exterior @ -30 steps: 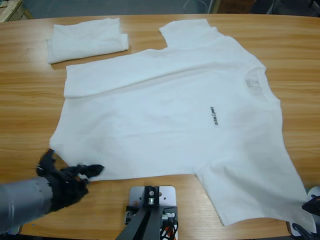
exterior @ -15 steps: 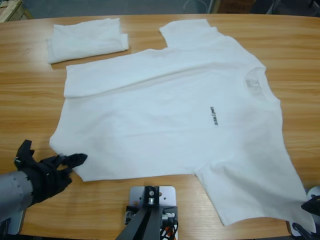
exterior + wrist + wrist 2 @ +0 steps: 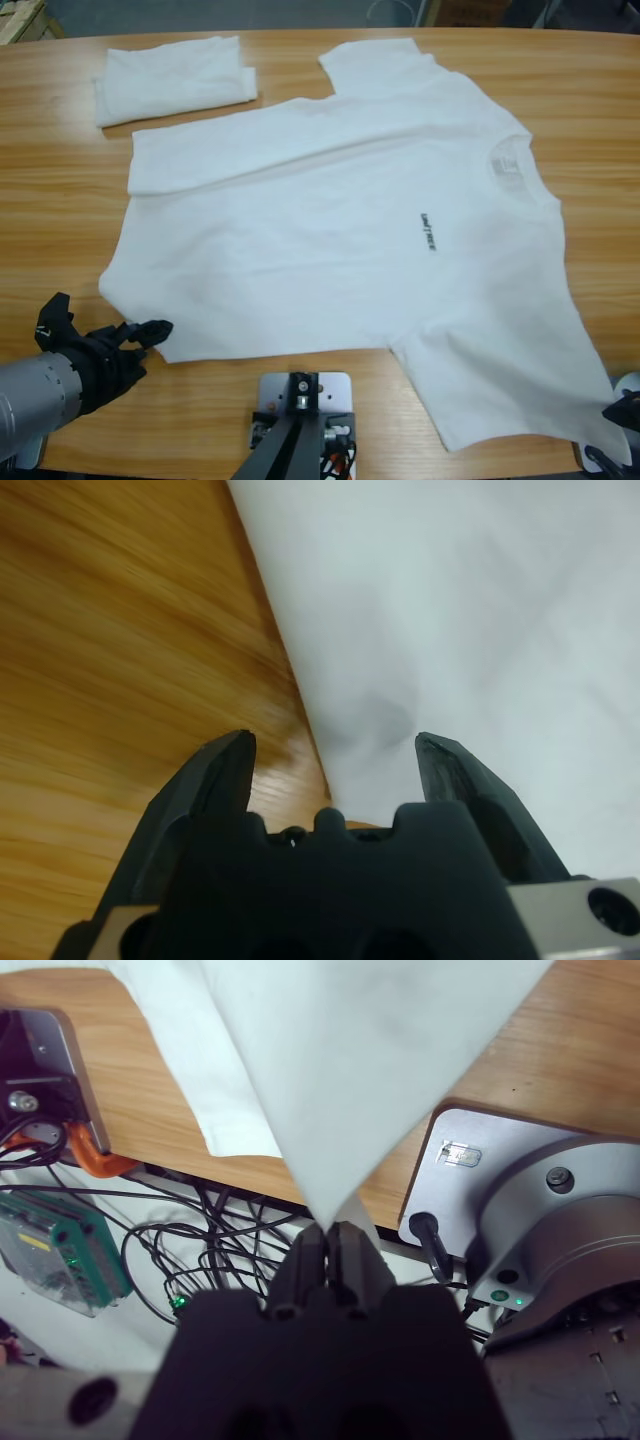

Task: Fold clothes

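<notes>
At lower left, the left gripper (image 3: 150, 330), jaws apart, has backed off the T-shirt (image 3: 340, 230) hem, apparently lining up a regrasp; the right gripper (image 3: 325, 1235) stays clamped on the sleeve.

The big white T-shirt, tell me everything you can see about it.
The T-shirt is plain white soft cloth, spread front-up on the wooden table, collar toward the picture's right. It bears small dark chest lettering and a grey neck label. Its far edge is folded over. The right gripper pinches the near sleeve tip; the open left gripper straddles the hem corner.
</notes>
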Robot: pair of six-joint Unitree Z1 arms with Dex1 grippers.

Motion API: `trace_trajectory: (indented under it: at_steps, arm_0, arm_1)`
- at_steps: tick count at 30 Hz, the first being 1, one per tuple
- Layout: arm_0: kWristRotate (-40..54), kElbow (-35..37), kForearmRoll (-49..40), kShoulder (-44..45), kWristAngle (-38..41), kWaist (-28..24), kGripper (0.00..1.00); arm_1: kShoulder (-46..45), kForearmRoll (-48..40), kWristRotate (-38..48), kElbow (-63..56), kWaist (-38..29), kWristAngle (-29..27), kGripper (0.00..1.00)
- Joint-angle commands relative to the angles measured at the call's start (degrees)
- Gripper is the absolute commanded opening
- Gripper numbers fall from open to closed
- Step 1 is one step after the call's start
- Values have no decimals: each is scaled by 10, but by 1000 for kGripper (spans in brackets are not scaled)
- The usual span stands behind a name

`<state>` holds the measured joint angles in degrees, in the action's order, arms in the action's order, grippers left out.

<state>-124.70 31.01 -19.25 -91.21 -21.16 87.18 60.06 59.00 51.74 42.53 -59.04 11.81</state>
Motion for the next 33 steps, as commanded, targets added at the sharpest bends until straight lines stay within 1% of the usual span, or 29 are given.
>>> trace_trajectory:
  at_steps: [1, 3, 10, 15, 18, 24, 26, 29, 31, 33]
  arm_0:
    - [-4, -2, 5, -58, -15, 5, 0]
    - [2, -8, 10, -53, -26, 5, 0]
    - [16, -16, 10, -31, -26, 5, 0]
    - [34, -17, 39, -38, -27, 5, 0]
    - [39, -18, 37, -21, -25, 5, 0]
    - [38, -6, 0, 21, 27, 6, 0]
    - [38, 14, -38, 45, 40, 10, 0]
    - [38, 39, -88, 79, 43, 11, 0]
    - [38, 42, -94, 90, 41, 7, 0]
    - [38, 40, -94, 93, 41, -3, 0]
  arm_1:
    - [-15, -6, -7, -15, -6, 8, 0]
    - [-15, -8, -7, -16, -6, 8, 0]
    - [-16, -14, -7, -18, -6, 9, 0]
    - [-18, -17, -7, -20, -6, 10, 0]
    - [-19, -17, -7, -20, -6, 11, 0]
    - [-18, -15, -7, -12, -6, 18, 0]
    - [-14, -11, -11, -9, -6, 26, 0]
    - [-5, 4, -24, 27, -6, 31, 0]
    - [4, 8, -40, 49, -6, 28, 0]
    - [13, 6, -58, 62, -6, 4, 0]
